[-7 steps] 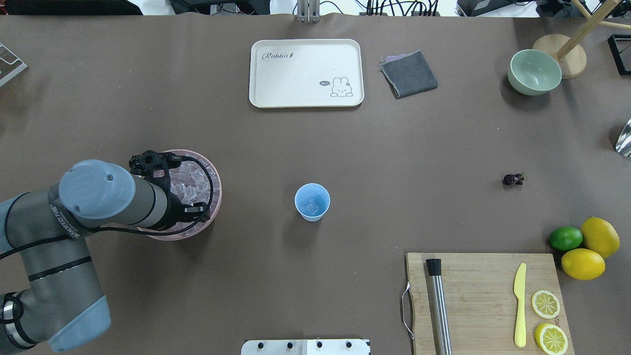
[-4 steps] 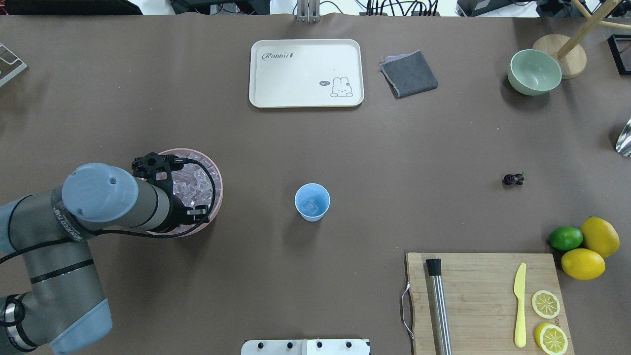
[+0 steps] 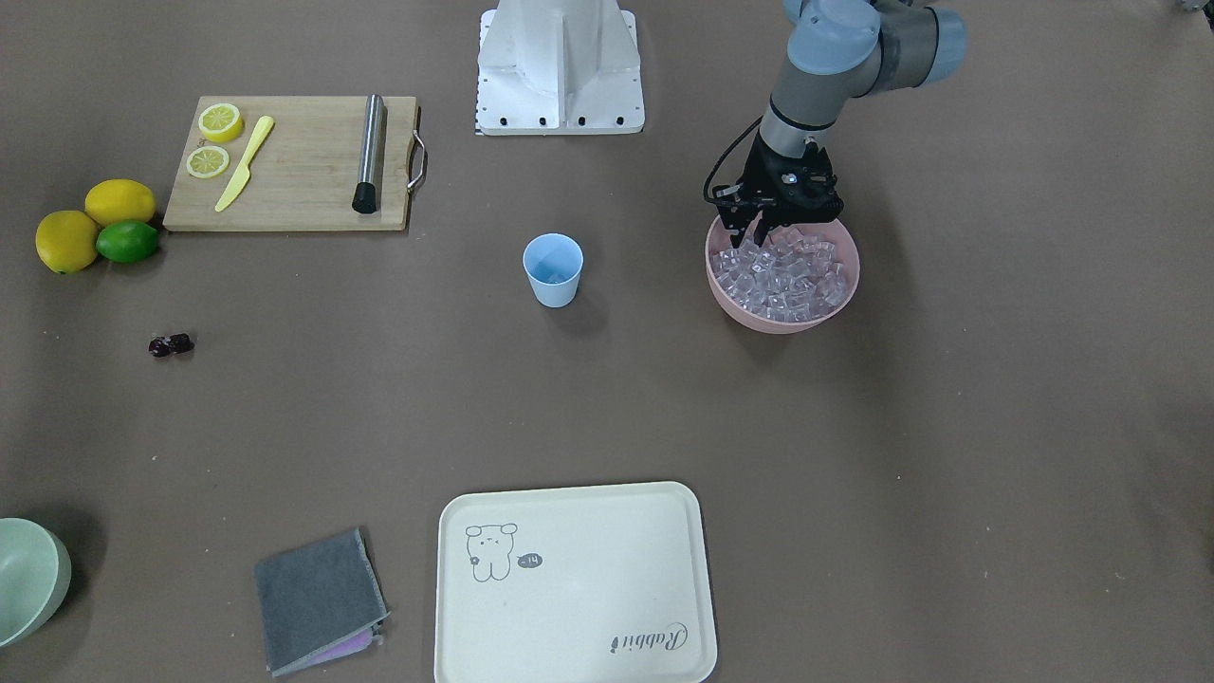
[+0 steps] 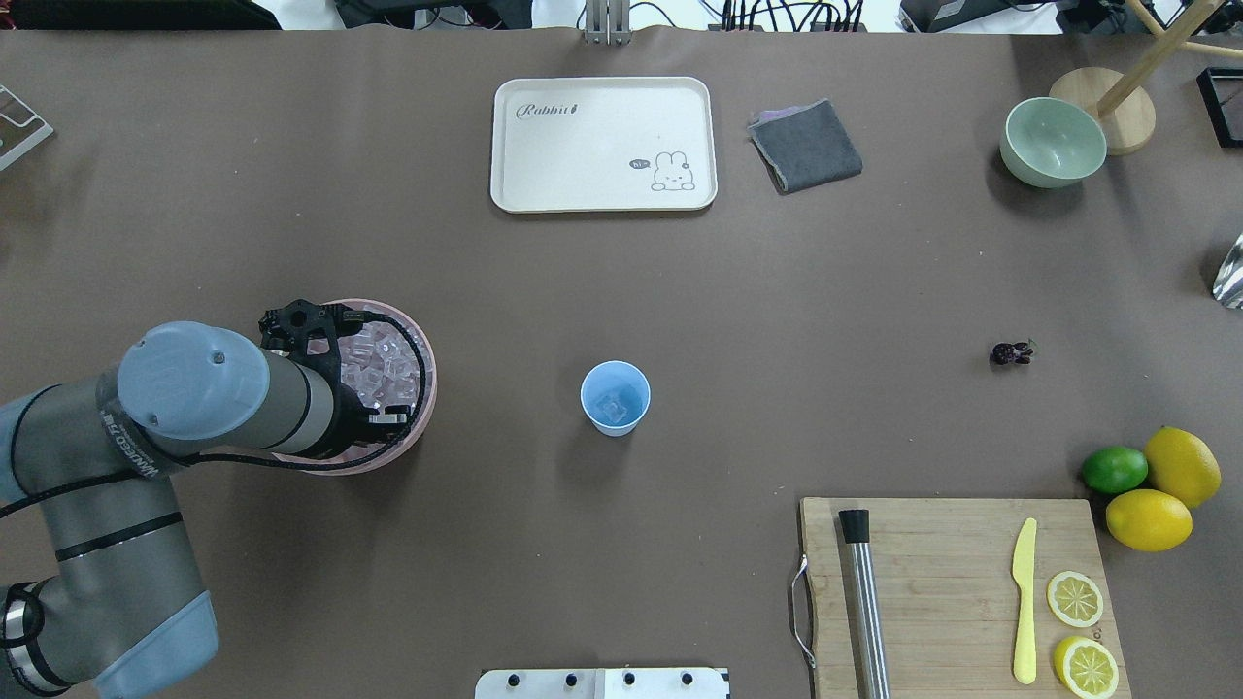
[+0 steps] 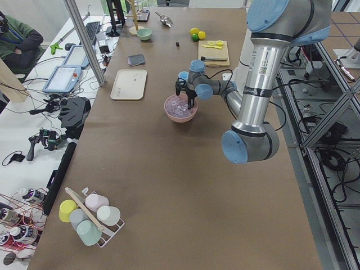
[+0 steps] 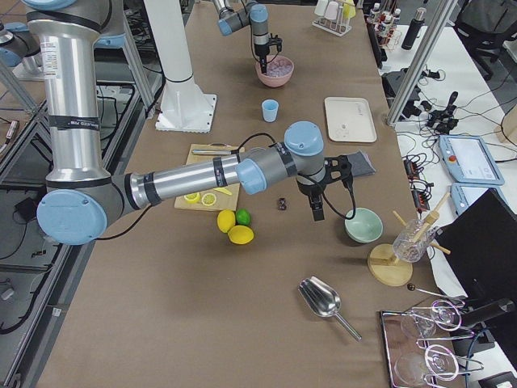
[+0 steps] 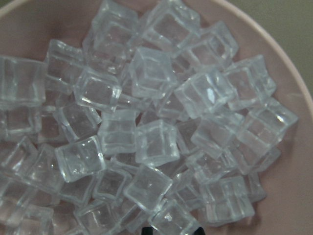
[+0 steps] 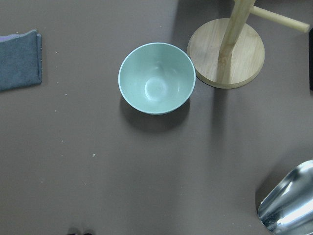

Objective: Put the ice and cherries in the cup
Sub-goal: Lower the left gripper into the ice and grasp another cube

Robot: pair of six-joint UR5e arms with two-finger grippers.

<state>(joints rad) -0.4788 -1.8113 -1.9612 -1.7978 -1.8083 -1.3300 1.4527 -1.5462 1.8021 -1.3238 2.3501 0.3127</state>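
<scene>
My left gripper [image 3: 749, 235] hangs tips-down in the pink bowl [image 3: 783, 319], which is full of ice [image 3: 787, 275]. In the left wrist view two dark fingertips [image 7: 145, 231] sit either side of one ice cube [image 7: 172, 220], so it looks shut on that cube. The light-blue cup [image 4: 615, 398] stands mid-table with one ice cube [image 4: 611, 408] in it, well to the right of the bowl. The cherries [image 4: 1012, 352] lie on the table far right. My right gripper [image 6: 317, 212] hovers high near the cherries [image 6: 281, 202]; I cannot tell whether it is open or shut.
A cutting board [image 4: 952, 582] with a steel muddler, yellow knife and lemon slices lies front right. Lemons and a lime [image 4: 1115, 470] sit beside it. A cream tray [image 4: 602, 144], a grey cloth [image 4: 806, 146], a green bowl [image 8: 156, 78], a wooden stand [image 8: 226, 54] and a scoop are further back.
My left wrist has shifted slightly over the pink bowl. The cup and the cherries have not moved.
</scene>
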